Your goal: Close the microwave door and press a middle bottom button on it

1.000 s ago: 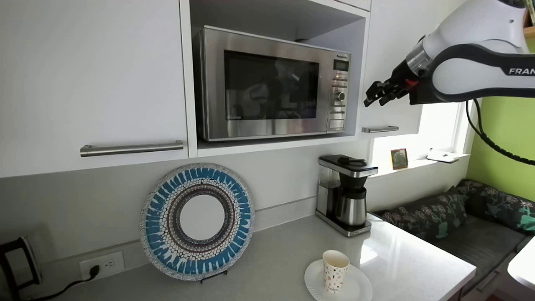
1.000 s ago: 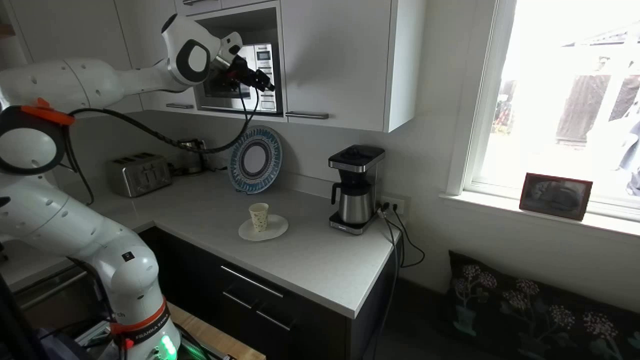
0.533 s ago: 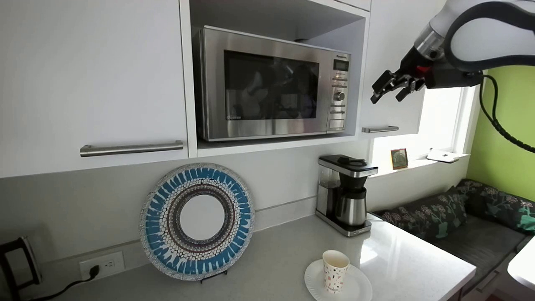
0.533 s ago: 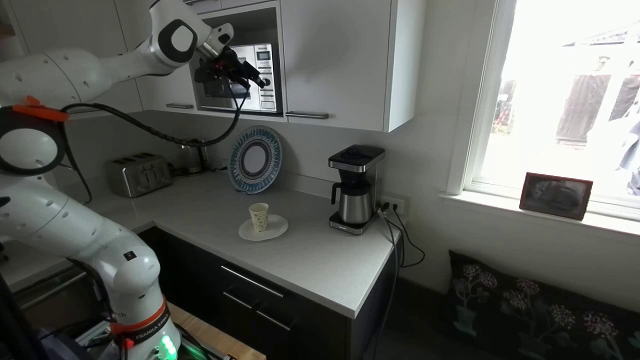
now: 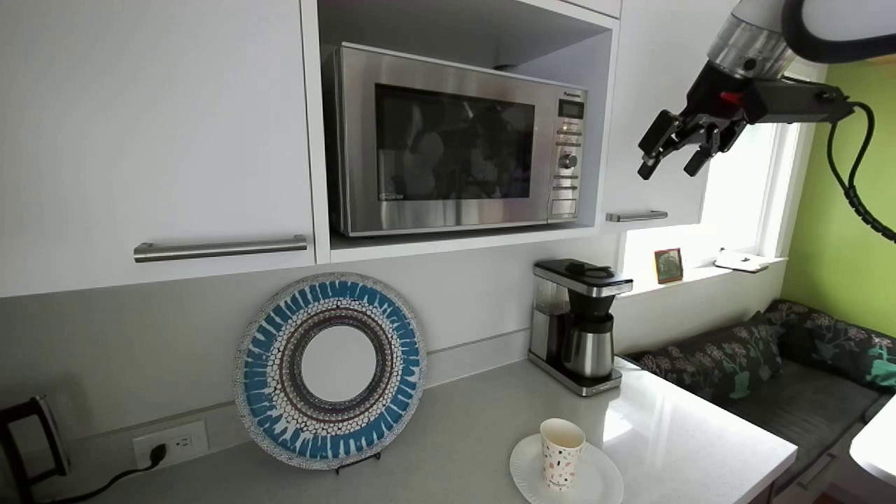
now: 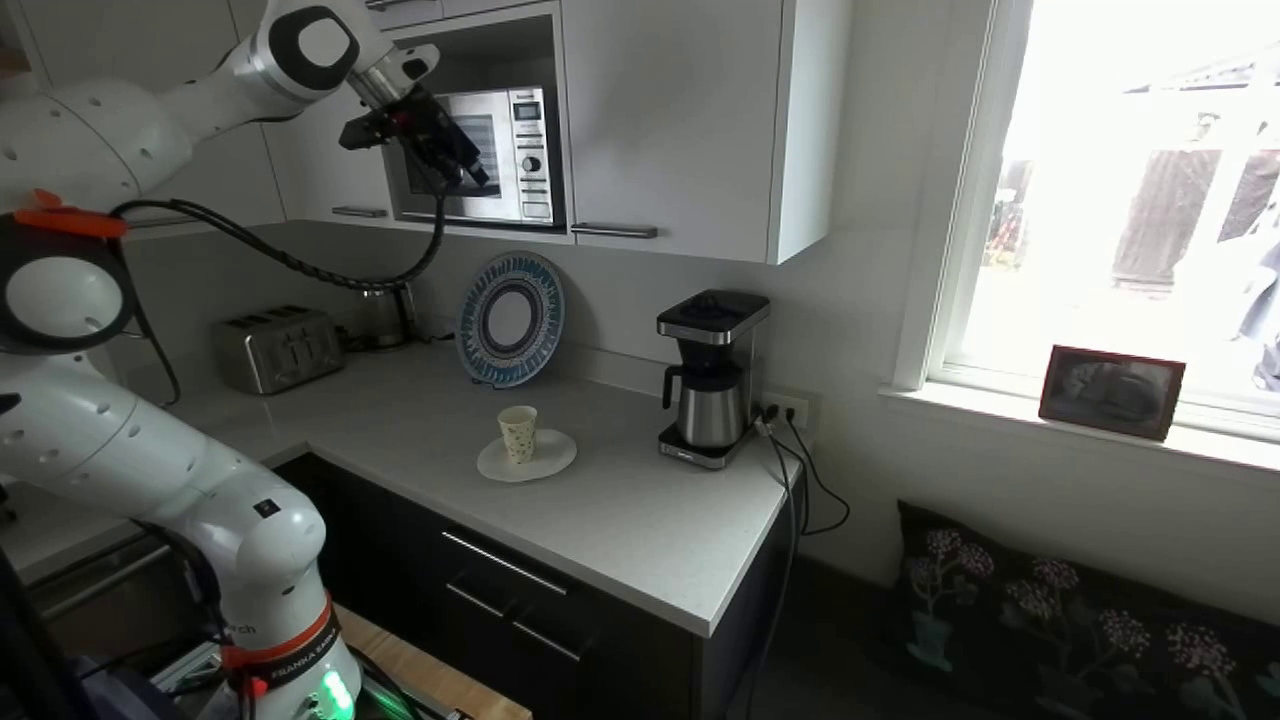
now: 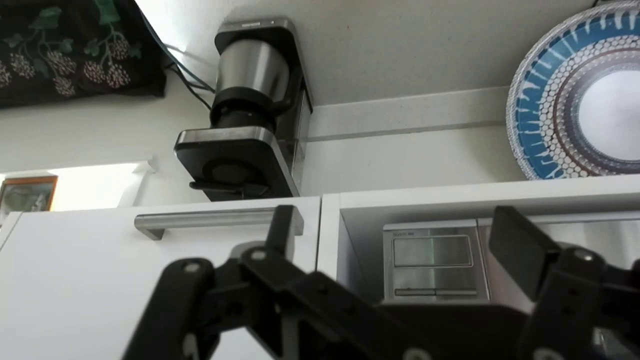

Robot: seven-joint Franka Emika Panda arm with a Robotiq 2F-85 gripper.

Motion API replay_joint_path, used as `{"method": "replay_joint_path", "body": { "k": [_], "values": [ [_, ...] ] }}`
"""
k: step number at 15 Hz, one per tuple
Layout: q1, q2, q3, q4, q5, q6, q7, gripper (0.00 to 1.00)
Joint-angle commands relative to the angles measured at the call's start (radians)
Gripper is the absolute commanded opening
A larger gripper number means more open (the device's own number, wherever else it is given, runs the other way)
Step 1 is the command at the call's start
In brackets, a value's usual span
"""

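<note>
The stainless-steel microwave [image 5: 542, 168] stands in a cupboard niche; it also shows in an exterior view [image 6: 508, 205]. Its door [image 5: 455, 147] with dark glass lies flush with the control strip, shut. My gripper [image 5: 668, 168] is open and empty, in the air in front of the microwave, touching nothing. In an exterior view the gripper [image 6: 468, 182] covers part of the door. In the upside-down wrist view, the fingers [image 7: 402, 235] frame the strip's lower end, with a large rectangular button [image 7: 432, 251] and a slim button pair [image 7: 435, 292]. The strip's upper part is hidden there.
The white niche frame [image 5: 462, 245] surrounds the microwave. A cupboard handle [image 7: 205, 219] is near one finger in the wrist view. Below are a coffee maker [image 5: 581, 325], a decorated round plate [image 5: 329, 371] and a paper cup [image 5: 562, 455] on the counter.
My gripper has drawn back from the microwave, moving right in an exterior view and left in the other, and has turned. Its fingers look farther apart. The microwave has not moved.
</note>
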Motion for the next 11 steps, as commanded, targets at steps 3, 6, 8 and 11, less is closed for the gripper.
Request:
{"method": "replay_joint_path", "body": {
  "k": [3,6,8,11],
  "values": [
    [0.057,-0.002,-0.002,0.019,0.08,-0.146,0.056,1.0],
    [0.058,0.003,-0.002,0.016,0.07,-0.129,0.044,1.0],
    [0.064,0.002,-0.001,0.016,0.08,-0.135,0.051,1.0],
    [0.064,0.003,-0.001,0.016,0.083,-0.135,0.051,1.0]
  ]
}}
